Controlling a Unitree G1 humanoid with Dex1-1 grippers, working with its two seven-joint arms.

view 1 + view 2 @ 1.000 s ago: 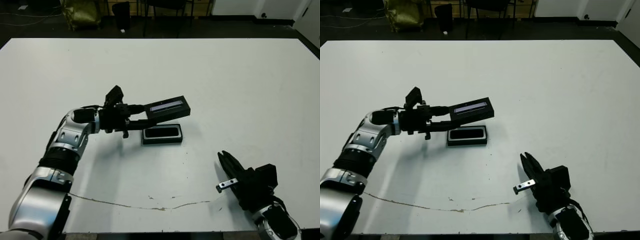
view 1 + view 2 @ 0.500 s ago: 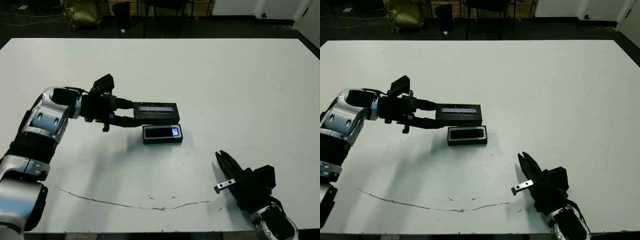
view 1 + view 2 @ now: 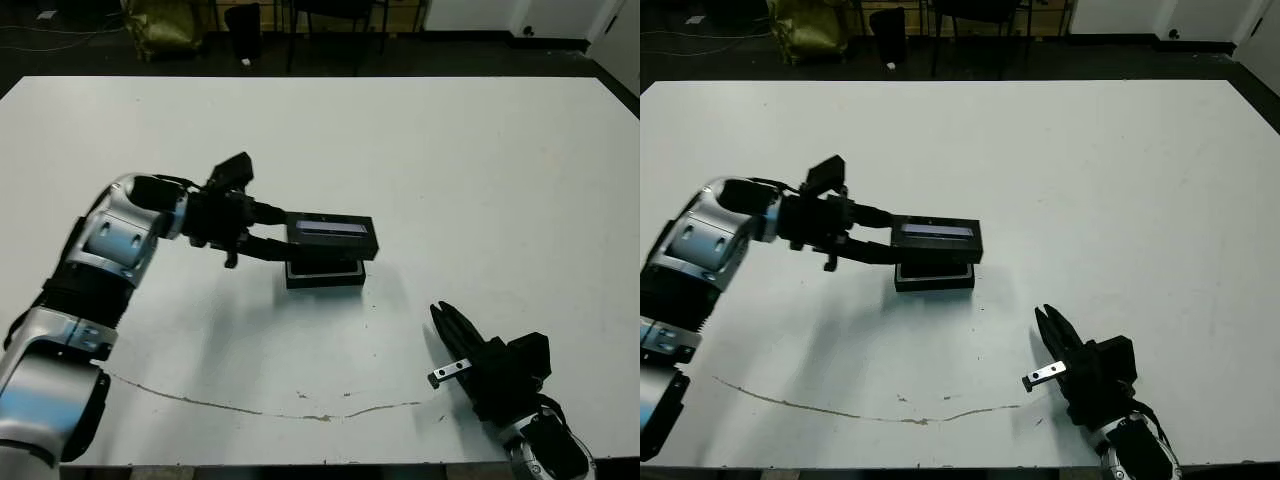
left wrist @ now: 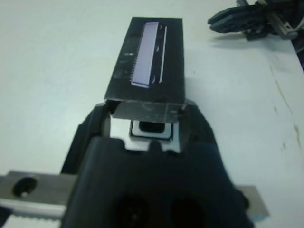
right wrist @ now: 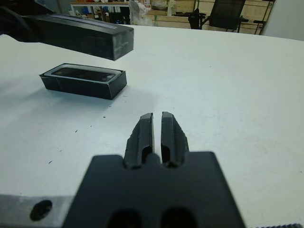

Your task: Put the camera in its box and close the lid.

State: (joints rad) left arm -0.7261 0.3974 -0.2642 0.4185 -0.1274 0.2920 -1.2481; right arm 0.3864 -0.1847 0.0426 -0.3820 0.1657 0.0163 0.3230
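Gripping the lid [image 3: 330, 237], the left tool [image 3: 272, 231] holds it apparently just above the box [image 3: 324, 273].

Head stereo pair: looks down across my white table [image 3: 480, 150]. Wrist views: close, along each gripper; both share the strip-topped black rectangular lid [image 4: 149, 61].

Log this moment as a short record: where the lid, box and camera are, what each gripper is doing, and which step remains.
lid: black cover with pale strip, held level in the air above the box, not yet seated
box: black tray on the white table, a clear gap below the lid in the right wrist view
camera: dark bar lying inside the box
left gripper: shut on the lid's end
right gripper: empty, fingers nearly together, low near the table's front edge
remaining: lower the lid onto the box
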